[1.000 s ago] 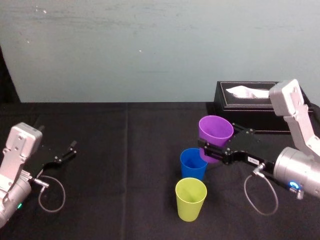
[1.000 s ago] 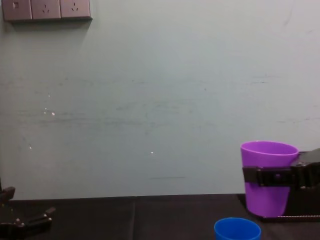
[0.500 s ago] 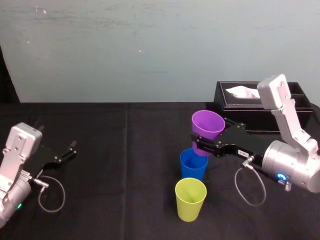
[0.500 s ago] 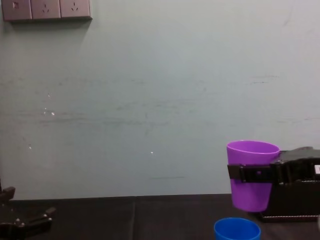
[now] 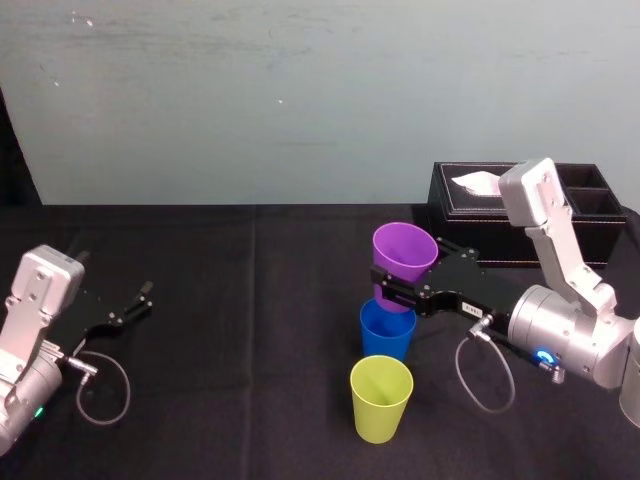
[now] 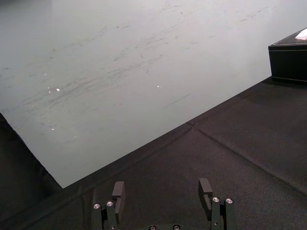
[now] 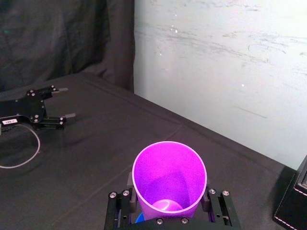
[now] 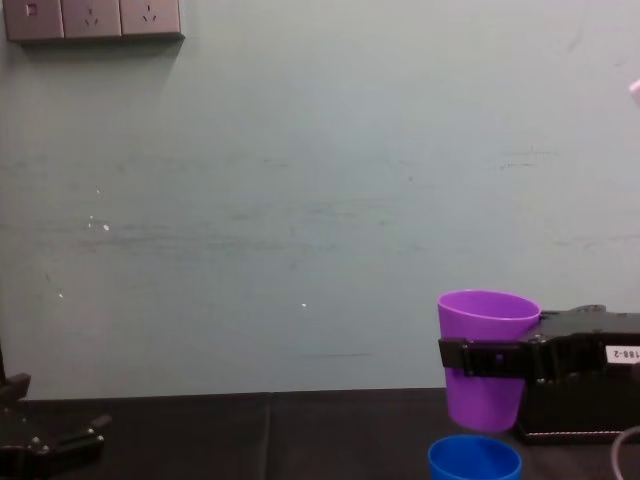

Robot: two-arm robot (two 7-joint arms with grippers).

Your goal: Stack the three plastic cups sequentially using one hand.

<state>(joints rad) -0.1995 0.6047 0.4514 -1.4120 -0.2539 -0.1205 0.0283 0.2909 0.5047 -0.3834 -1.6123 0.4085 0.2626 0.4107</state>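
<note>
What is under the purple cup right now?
The blue cup, standing upright just below the purple cup held in the right gripper. In the head view its far rim is covered.

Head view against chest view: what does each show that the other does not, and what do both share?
Extra in the head view: the yellow-green tapered plastic cup, standing nearest the robot, and the white tissue in the black box. Extra in the chest view: the grey wall sockets, and a side look at the purple plastic cup hanging just above the blue plastic cup. Shared: the right gripper shut on the purple cup, the blue cup, and the parked left gripper.
</note>
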